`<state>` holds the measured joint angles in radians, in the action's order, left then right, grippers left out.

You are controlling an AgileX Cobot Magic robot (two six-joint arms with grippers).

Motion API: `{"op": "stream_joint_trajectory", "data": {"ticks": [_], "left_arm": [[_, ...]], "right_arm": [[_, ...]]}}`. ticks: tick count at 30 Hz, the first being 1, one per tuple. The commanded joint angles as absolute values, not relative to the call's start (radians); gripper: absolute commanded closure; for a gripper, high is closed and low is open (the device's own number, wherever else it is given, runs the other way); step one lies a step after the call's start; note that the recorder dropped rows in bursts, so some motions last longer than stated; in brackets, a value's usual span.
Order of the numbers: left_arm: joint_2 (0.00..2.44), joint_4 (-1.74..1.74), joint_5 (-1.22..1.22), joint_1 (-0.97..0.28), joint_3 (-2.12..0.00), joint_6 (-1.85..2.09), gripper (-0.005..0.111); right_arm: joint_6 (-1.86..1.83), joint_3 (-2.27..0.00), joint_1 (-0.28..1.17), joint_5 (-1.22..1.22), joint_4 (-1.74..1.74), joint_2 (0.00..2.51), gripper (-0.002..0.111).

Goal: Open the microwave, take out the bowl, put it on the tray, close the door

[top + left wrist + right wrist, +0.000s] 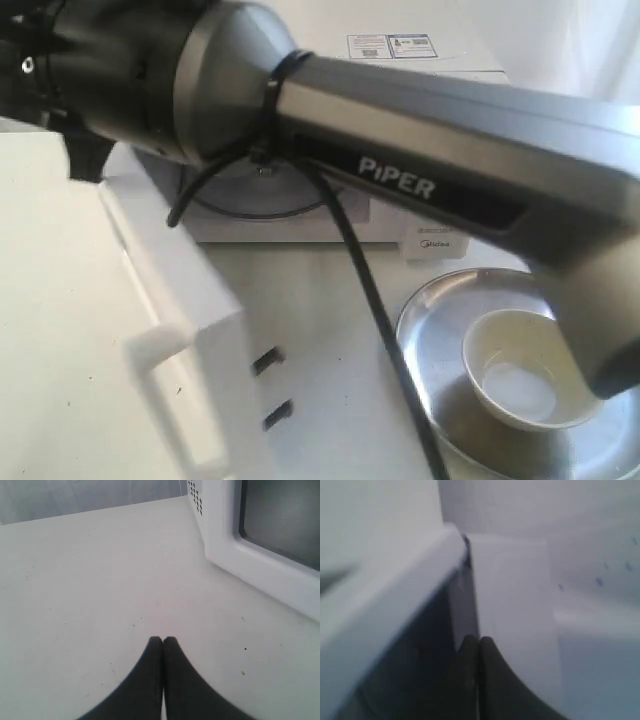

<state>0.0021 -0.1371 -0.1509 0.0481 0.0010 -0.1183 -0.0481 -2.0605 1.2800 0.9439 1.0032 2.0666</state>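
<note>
The bowl (520,370) sits upright in the tray (430,330) at 4 o'clock in the exterior view. The door (190,300) stands swung open at 8 o'clock, and the microwave (430,240) is at 12. The right claw (478,640) has its tips together against the door's white edge, which is blurred. The left claw (163,640) is also pressed together, over the bare counter (100,580).

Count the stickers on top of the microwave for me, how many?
2. The left sticker and the right sticker sit side by side on the microwave top in the exterior view. The arm covers part of that top, so more may be hidden.
</note>
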Motion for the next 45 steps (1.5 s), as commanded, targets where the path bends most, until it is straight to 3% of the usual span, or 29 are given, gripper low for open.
{"op": "stream_joint_trajectory", "data": {"ticks": [1,5,9,12,21,26,31,35,39,45], "left_arm": [[0.000,-0.135,-0.149,0.047,0.000,-0.125,0.107],[0.000,-0.135,-0.149,0.047,0.000,-0.125,0.107],[0.000,-0.135,-0.149,0.047,0.000,-0.125,0.107],[0.000,-0.135,-0.149,0.047,0.000,-0.125,0.107],[0.000,-0.135,-0.149,0.047,0.000,-0.125,0.107],[0.000,-0.135,-0.149,0.047,0.000,-0.125,0.107],[0.000,-0.135,-0.149,0.047,0.000,-0.125,0.107],[0.000,-0.135,-0.149,0.047,0.000,-0.125,0.107],[0.000,-0.135,-0.149,0.047,0.000,-0.125,0.107],[0.000,-0.135,-0.149,0.047,0.000,-0.125,0.107]], "right_arm": [[0.139,-2.061,1.258,1.115,1.135,2.025,0.108],[0.144,-2.061,1.333,1.066,1.037,1.957,0.108],[0.074,-2.046,1.388,1.220,0.634,1.876,0.108],[0.034,-1.973,1.377,1.221,0.553,1.862,0.108],[0.190,-1.711,1.132,1.147,0.760,1.945,0.108],[0.381,-1.699,0.980,1.054,1.008,2.010,0.108],[0.398,-1.699,0.921,1.035,0.992,2.010,0.108],[0.358,-1.692,0.992,1.063,0.874,1.953,0.108],[0.306,-1.620,1.168,0.947,0.733,1.809,0.108],[0.516,-1.422,1.457,0.871,0.898,1.544,0.108]]}}
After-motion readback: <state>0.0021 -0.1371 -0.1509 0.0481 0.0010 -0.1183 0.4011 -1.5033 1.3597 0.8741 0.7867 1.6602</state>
